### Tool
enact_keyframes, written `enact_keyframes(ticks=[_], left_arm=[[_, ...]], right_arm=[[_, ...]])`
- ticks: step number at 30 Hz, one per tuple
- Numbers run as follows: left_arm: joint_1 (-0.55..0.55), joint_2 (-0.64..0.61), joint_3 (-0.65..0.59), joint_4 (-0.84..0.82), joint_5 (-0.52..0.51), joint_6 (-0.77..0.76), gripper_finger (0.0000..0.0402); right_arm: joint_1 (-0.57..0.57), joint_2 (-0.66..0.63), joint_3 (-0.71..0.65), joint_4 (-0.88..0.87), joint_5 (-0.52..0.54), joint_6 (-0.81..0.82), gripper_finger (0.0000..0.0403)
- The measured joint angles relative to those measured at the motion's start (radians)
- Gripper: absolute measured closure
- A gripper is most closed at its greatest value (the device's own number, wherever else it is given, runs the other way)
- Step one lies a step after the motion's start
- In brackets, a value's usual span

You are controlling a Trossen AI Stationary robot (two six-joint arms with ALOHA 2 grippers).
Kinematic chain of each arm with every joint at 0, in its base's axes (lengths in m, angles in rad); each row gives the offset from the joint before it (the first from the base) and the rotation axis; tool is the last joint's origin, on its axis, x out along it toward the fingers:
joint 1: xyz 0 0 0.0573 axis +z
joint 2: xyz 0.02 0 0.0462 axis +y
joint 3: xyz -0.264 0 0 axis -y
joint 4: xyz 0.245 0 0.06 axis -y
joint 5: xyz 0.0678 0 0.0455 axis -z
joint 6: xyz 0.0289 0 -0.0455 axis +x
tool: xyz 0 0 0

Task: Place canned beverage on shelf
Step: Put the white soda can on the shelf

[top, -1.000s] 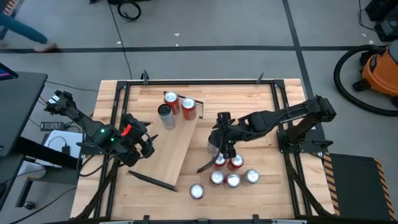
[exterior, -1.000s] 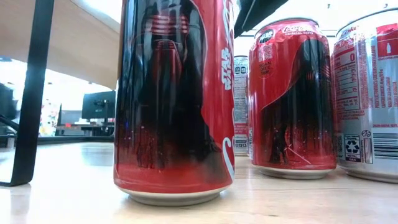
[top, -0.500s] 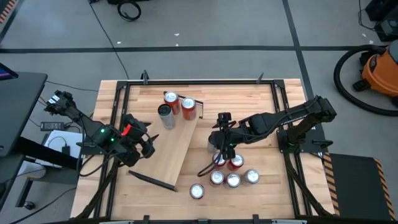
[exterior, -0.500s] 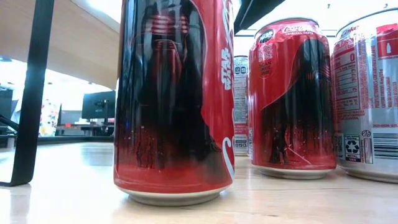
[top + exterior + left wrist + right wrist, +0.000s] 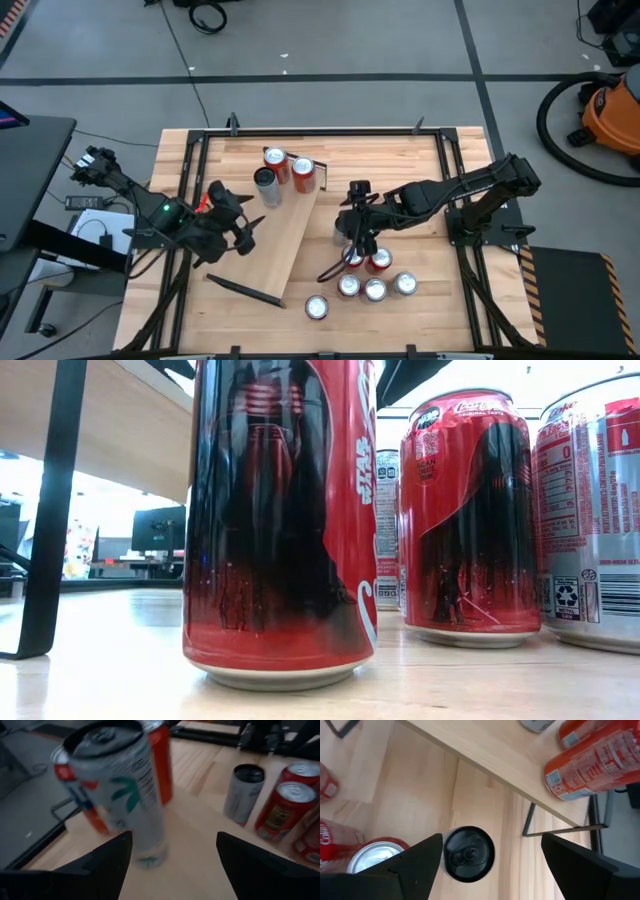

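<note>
The shelf (image 5: 285, 240), a pale plank with dark end bars, lies slantwise across the middle of the table. At its far end stand a silver can (image 5: 265, 185) and two red cans (image 5: 300, 170). My left gripper (image 5: 250, 232) hovers open at the shelf's left side. In its wrist view the silver can (image 5: 120, 795) stands just ahead, off to one side of the open gripper (image 5: 174, 837). My right gripper (image 5: 355, 245) hangs open to the right of the shelf, over a black-topped can (image 5: 468, 854) that stands on the table.
Several red and silver cans (image 5: 375, 285) stand in a cluster near the table's front right, and one (image 5: 317, 306) stands apart nearer the front edge. In the low view they fill the foreground (image 5: 280, 520). A black frame (image 5: 190, 170) rims the table.
My left gripper has turned at the wrist and swung a little toward the shelf and its cans, staying open. The cans and the shelf have not moved.
</note>
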Motion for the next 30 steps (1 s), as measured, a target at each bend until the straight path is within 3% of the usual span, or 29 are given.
enact_keyframes(ticks=[4, 12, 23, 30], left_arm=[[0.0, 0.003, 0.0, 0.053, 0.001, 0.082, 0.01], [0.0, 0.003, 0.0, 0.119, 0.001, 0.126, 0.01], [0.0, 0.003, 0.0, 0.341, 0.002, 0.367, 0.01], [0.0, 0.003, 0.0, 0.35, 0.002, 0.373, 0.01]], right_arm=[[-0.015, 0.0, 0.0, 0.003, -0.056, 0.021, 0.0052], [-0.017, 0.004, -0.065, 0.046, -0.045, 0.067, 0.0053], [-0.01, 0.004, -0.168, 0.183, -0.082, 0.122, 0.0053], [-0.016, 0.004, -0.206, 0.231, -0.075, 0.176, 0.0053]])
